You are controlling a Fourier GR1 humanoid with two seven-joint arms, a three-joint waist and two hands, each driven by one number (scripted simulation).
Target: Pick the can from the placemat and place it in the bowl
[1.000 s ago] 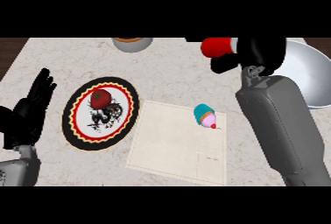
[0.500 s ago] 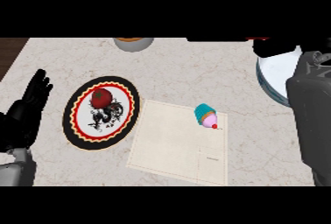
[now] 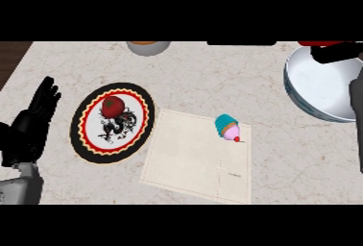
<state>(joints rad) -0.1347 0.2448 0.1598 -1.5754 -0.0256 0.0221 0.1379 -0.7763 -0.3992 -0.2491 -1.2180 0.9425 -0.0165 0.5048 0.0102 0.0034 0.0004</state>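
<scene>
The can (image 3: 322,43), red and only partly visible at the view's upper right edge, is off the placemat (image 3: 199,156) and sits above the far rim of the bowl (image 3: 322,89), so the pick looks done and only the lowering and release remain, as far as I can judge. The right hand (image 3: 339,52) shows as a dark shape just beside the can; whether its fingers wrap the can I cannot tell. The left hand (image 3: 32,125) rests open at the left edge, fingers up. The bowl is white with a blue outside, round and deep. The placemat is a flat, pale cloth rectangle on the speckled stone counter (image 3: 205,72). A teal-cupped cupcake (image 3: 227,128) lies tilted on the mat's upper right, and a scalloped red-and-black plate (image 3: 113,122) lies beside it.
</scene>
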